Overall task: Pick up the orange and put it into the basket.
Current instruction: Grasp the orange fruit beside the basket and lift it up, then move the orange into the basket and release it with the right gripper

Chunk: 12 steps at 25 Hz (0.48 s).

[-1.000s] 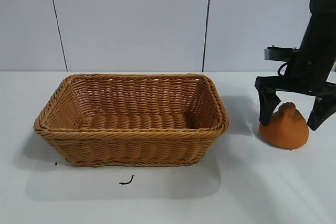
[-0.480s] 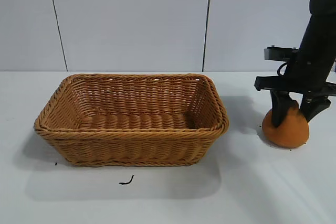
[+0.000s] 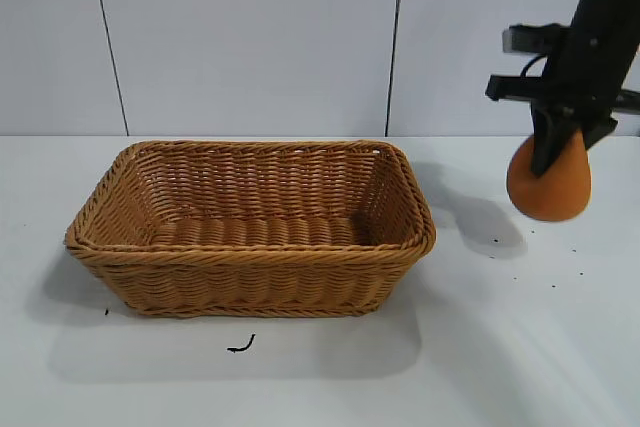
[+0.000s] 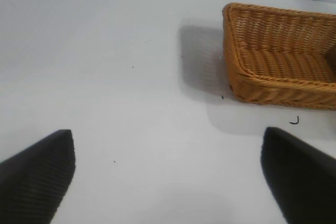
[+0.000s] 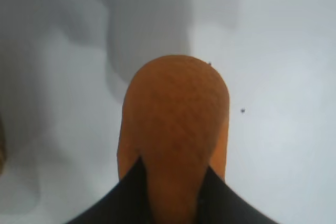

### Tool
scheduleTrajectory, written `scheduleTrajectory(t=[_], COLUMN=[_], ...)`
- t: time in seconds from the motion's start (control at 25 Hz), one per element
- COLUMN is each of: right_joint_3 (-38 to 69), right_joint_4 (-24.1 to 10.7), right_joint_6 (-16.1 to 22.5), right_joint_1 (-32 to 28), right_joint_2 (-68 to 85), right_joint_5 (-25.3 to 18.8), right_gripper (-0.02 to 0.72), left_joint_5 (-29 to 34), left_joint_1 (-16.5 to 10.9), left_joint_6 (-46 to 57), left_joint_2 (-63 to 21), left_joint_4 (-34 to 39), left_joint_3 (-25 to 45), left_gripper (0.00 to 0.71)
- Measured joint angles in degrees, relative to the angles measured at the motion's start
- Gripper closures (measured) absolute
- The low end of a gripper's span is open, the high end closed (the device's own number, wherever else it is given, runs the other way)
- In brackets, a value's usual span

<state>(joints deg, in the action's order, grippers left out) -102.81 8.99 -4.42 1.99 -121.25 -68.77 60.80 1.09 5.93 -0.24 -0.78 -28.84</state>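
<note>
A second earlier the matte orange, pear-shaped fruit (image 3: pixel 549 187) had sat on the white surface (image 3: pixel 320 367) between spread fingers — now the right gripper (image 3: pixel 556 147) had clamped them on its knobby top and lifted it clear, well right of the tan woven wicker basket (image 3: pixel 250 247). The pick looked done; the carry remained. Its long axis hung near vertical, wide base down. The left gripper (image 4: pixel 168 174) sat parked, fingers apart.

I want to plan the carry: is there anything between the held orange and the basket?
Nothing visible. The right tool holds the orange in the air beside the basket; only bare table lies between them.
</note>
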Motion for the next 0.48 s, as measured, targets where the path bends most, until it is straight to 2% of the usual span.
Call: scheduleTrajectory(t=[0.2, 0.48], right_joint_3=[-5.31, -6.03], right_joint_4=[1.55, 2.92], right_joint_6=[0.0, 0.12], right_joint_1=[0.0, 0.05], right_joint_2=[4.39, 7.37], right_joint_5=[-0.42, -1.15], right_gripper=[0.605, 0.605], left_joint_5=[0.0, 0.0], left_joint_1=[0.0, 0.0], left_joint_6=[0.0, 0.0], left_joint_2=[0.0, 0.0], left_joint_4=[0.0, 0.0], left_joint_3=[0.0, 0.0], left_gripper=[0.018, 0.018])
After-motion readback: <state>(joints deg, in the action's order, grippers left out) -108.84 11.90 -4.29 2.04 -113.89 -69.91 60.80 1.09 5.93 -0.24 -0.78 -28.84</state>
